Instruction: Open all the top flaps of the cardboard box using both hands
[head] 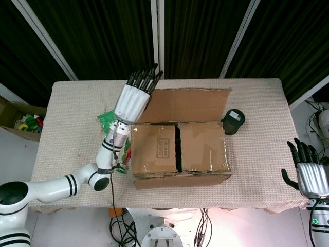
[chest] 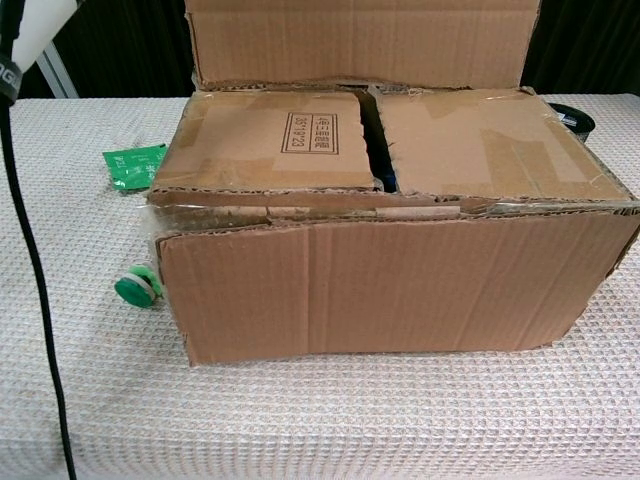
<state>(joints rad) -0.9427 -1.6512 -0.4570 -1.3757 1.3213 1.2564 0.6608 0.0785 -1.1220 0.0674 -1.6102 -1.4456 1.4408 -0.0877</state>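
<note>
At the middle of the head view, the cardboard box (head: 180, 157) sits on the cloth-covered table (head: 257, 103), toward the table's lower edge. Its far flap (head: 187, 105) stands raised and tipped back toward the top of the frame; in the chest view the same flap rises upright behind the box top. The two inner flaps (head: 177, 149) lie flat and closed, meeting along a dark narrow gap down the centre. The near flap (chest: 400, 205) lies folded down along the front edge.

Toward the upper left of the box, the left hand (head: 136, 98) is raised with its fingers (head: 144, 78) stretched out and slightly apart, beside the left end of the raised flap; whether it touches the cardboard is hard to tell from this angle. It holds nothing.

At the lower right corner of the head view, the right hand (head: 308, 172) hangs off the table's edge, fingers spread and empty, well apart from the box.

A dark round can (head: 234, 121) stands just beside the box's upper right corner. A green packet (head: 107, 121) lies left of the box, partly behind the left arm. In the chest view, a small green roller (chest: 138, 287) rests on the cloth near the box's lower left corner.
</note>
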